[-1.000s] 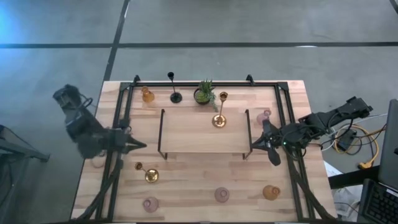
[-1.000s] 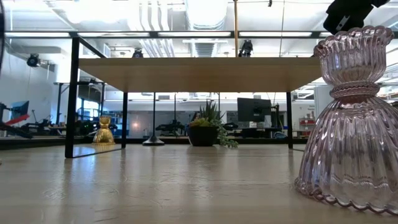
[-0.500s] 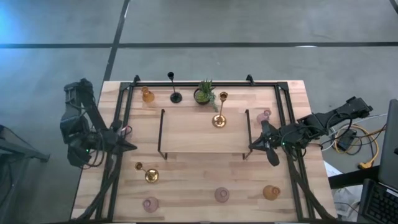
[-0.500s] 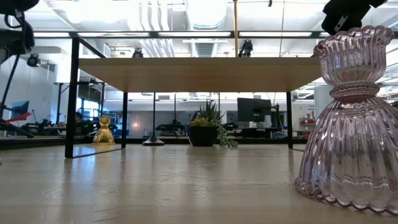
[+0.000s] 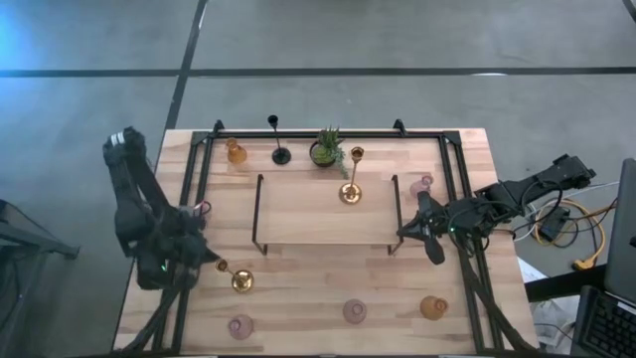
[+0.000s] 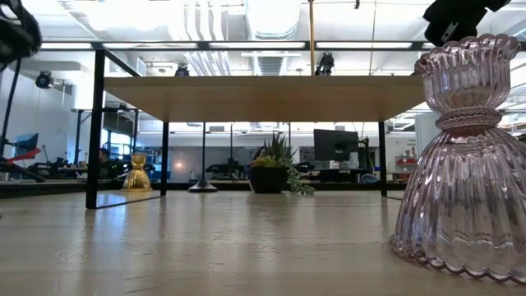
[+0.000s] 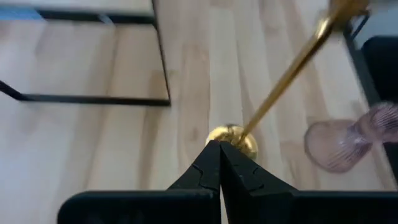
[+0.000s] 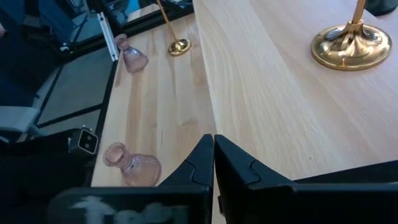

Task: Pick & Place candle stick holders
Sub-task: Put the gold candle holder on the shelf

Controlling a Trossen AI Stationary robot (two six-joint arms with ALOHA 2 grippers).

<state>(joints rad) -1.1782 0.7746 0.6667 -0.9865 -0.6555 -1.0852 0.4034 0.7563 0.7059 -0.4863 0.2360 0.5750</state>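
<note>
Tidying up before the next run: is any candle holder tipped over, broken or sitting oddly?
Nothing stands out. The slim gold candle holder near the left gripper stands upright on its round base, and the squat pink glass holder is upright and intact.

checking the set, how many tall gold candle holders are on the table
2: one gold candle holder stands on the raised shelf near the plant; the other is on the tabletop front left, beside the left hand.
</note>
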